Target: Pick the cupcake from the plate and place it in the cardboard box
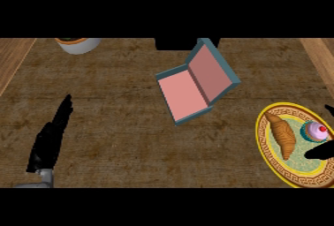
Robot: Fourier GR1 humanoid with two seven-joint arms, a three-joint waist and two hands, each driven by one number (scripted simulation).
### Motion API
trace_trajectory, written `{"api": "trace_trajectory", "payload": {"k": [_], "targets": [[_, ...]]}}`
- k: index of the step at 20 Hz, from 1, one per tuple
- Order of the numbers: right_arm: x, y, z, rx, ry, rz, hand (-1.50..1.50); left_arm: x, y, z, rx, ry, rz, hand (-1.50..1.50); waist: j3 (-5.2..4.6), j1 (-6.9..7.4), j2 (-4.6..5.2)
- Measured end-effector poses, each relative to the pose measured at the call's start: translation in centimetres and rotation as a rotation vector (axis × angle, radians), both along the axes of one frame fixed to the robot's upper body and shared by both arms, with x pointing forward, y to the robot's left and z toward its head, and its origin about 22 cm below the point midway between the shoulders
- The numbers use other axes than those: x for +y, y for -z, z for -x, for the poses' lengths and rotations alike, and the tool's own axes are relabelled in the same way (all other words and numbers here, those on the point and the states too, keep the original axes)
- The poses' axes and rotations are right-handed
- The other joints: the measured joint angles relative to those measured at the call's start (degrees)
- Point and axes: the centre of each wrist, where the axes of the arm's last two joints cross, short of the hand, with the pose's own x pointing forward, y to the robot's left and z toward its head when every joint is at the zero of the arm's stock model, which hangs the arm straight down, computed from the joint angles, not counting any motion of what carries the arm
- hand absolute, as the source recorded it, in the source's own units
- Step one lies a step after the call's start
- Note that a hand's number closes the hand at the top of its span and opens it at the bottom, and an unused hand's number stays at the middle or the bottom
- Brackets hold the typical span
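1. The fingers (62,114) of the left hand (43,149) are straight and pressed together in one narrow black blade. They hold nothing and show over the brown counter (117,132).
2. Of the right hand (320,152) only two black parts show at the edge of the view, spread well apart. One tip is above and one longer part is below.
3. The cupcake (315,131), with its pink icing, red cherry and teal case, sits in the gap between those two parts. It is just above the lower one. I cannot tell whether either part touches it.
4. It is on the yellow-rimmed plate (263,132), under the right hand's fingers.
5. A croissant (283,135) lies on the same plate, just beside the cupcake on the side away from the right hand.
6. The cardboard box (195,84) lies open, pink inside and teal outside. It is well apart from both hands, beyond the fingertips of each and between them.
7. A white pot (79,44) stands far beyond the left fingertips, cut off by the top edge of the view.
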Motion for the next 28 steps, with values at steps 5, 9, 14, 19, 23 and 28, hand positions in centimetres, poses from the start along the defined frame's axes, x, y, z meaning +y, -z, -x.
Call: {"api": "trace_trajectory", "payload": {"k": [5,9,14,19,23,28], "targets": [[0.1,1.5,-0.7,0.036,-0.014,0.008,-1.5,0.3,0.1,0.3,0.001,-0.003,0.009,0.0,0.01,0.07,0.01],[0.4,1.8,-1.1,0.042,-0.011,-0.021,1.5,0.1,0.0,0.4,-0.002,-0.003,0.004,0.0,0.0,0.03,0.0],[0.1,2.3,-0.9,-0.009,-0.027,0.065,1.5,0.3,-0.2,0.0,0.001,0.001,0.006,0.0,0.0,-0.05,0.02],[-0.5,2.3,-0.5,-0.083,-0.029,0.18,1.5,0.0,-0.1,0.2,-0.001,0.005,0.003,0.0,0.02,0.0,0.01],[-0.3,1.3,-0.7,-0.146,-0.046,0.233,1.5,0.0,0.2,0.0,0.001,0.0,0.005,0.0,0.0,-0.08,-0.02],[4.7,1.8,-0.4,-0.168,-0.189,0.27,1.5,-0.1,-0.4,0.1,0.001,0.0,0.005,0.0,-0.05,-0.23,-0.12]]}}
